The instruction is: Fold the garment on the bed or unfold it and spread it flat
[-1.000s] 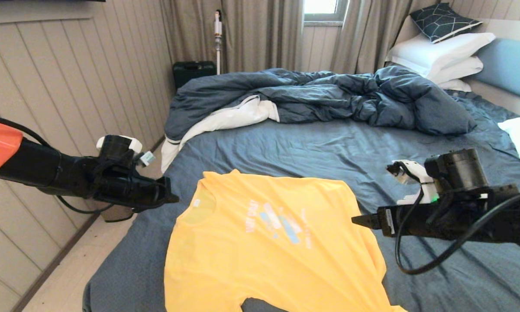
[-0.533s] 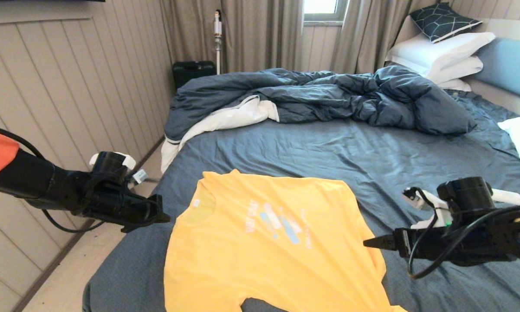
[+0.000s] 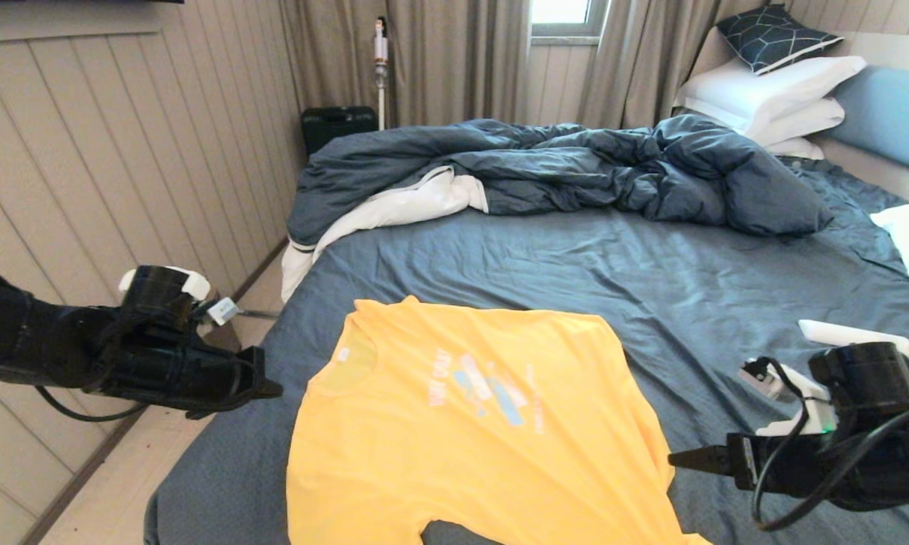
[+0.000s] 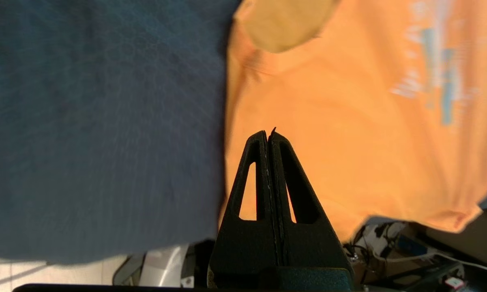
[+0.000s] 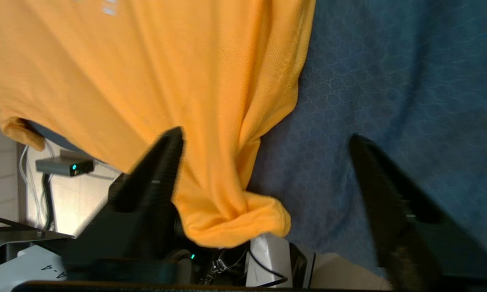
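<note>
Across the bed's [image 3: 651, 280] near edge the garment [image 3: 454, 446] lies chest-up, mostly flat, so the left gripper [image 3: 269, 388] hangs pinched shut off its collar side while the right gripper [image 3: 681, 458], fingers spread wide, faces the bunched hem side.

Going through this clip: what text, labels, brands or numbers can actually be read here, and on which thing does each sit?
White lettering on the yellow T-shirt chest: present, too blurred to read in any view.
Small white neck tag inside the collar: too small to read.
"A-4" or similar, on a white part in the right wrist view: uncertain.
Nothing else carries legible text.
</note>
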